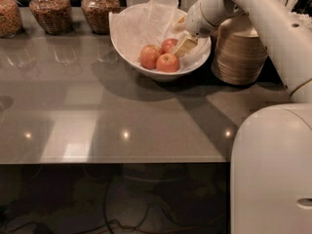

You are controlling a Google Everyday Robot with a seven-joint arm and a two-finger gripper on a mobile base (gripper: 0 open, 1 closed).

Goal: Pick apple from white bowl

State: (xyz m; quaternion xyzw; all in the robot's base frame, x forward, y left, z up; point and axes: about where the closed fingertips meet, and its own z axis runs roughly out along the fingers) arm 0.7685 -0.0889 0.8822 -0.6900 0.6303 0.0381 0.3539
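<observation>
The white bowl (127, 47), lined with crinkled white tissue paper, stands at the back of the grey table. Three red apples lie in it: one at the left (150, 56), one at the front (167, 62) and one behind (169, 44). My gripper (180, 33) reaches down into the bowl from the right, at its right side. It is open, with one finger (185, 44) right beside the back apple and the other higher, near the tissue. It holds nothing.
A stack of beige disposable bowls (239, 55) stands just right of the white bowl, under my arm. Three glass jars of dry food (48, 9) line the back left edge. My white base (273, 169) fills the lower right.
</observation>
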